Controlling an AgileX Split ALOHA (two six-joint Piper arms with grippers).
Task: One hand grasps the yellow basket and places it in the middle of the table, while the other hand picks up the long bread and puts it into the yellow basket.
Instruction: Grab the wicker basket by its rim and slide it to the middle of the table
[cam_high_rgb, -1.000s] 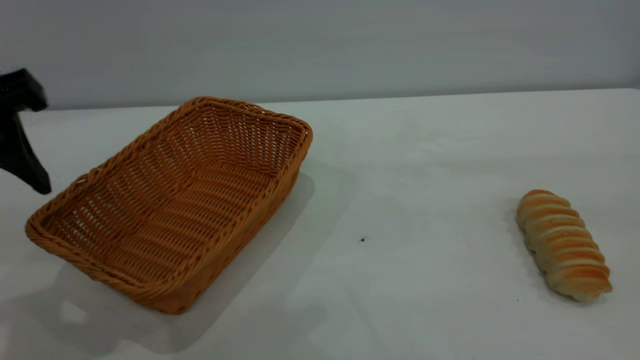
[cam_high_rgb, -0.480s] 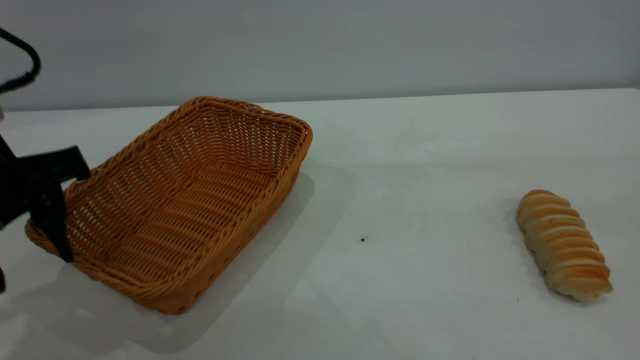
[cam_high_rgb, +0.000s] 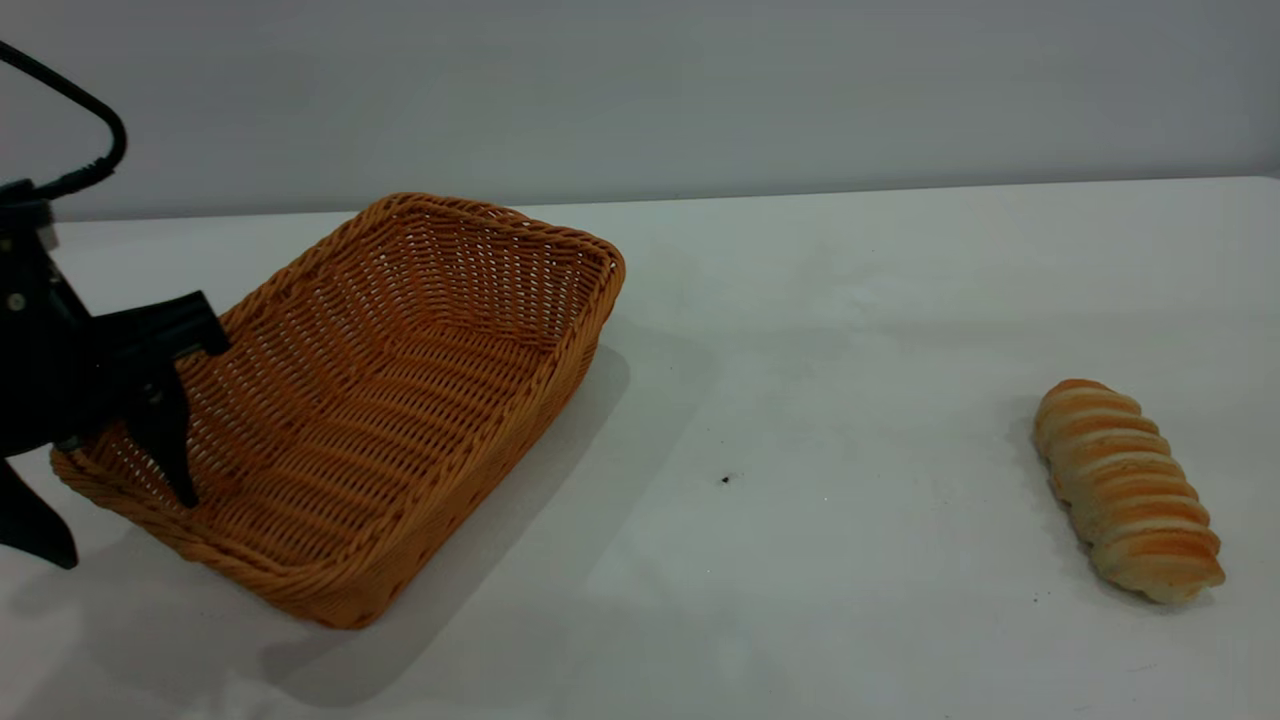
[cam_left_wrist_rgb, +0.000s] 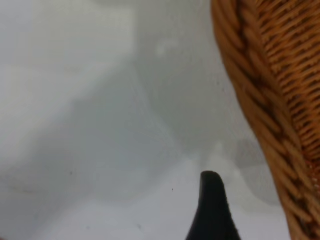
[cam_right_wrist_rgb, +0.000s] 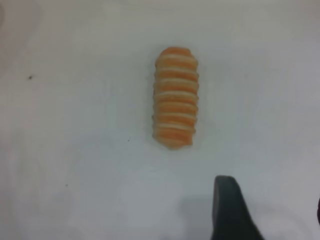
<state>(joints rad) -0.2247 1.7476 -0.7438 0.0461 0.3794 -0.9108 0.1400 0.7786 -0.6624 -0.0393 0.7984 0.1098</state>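
Observation:
The yellow basket (cam_high_rgb: 380, 400), orange-tan wicker, lies at an angle on the left of the white table (cam_high_rgb: 820, 330). My left gripper (cam_high_rgb: 125, 528) is open astride the basket's near-left short rim, one finger inside and the other outside on the table side. The left wrist view shows the outer finger (cam_left_wrist_rgb: 212, 207) beside the braided basket rim (cam_left_wrist_rgb: 255, 100), a gap between them. The long bread (cam_high_rgb: 1125, 488) lies at the right. In the right wrist view the right gripper (cam_right_wrist_rgb: 272, 212) hovers open above the table, short of the long bread (cam_right_wrist_rgb: 175, 97) and touching nothing.
A small dark speck (cam_high_rgb: 725, 480) marks the table between basket and bread. A grey wall runs behind the table's far edge. The left arm's black cable (cam_high_rgb: 95, 110) loops up at the far left.
My left gripper has come in from the far left and dropped lower, from clear of the basket to straddling its rim. Basket and bread have stayed put.

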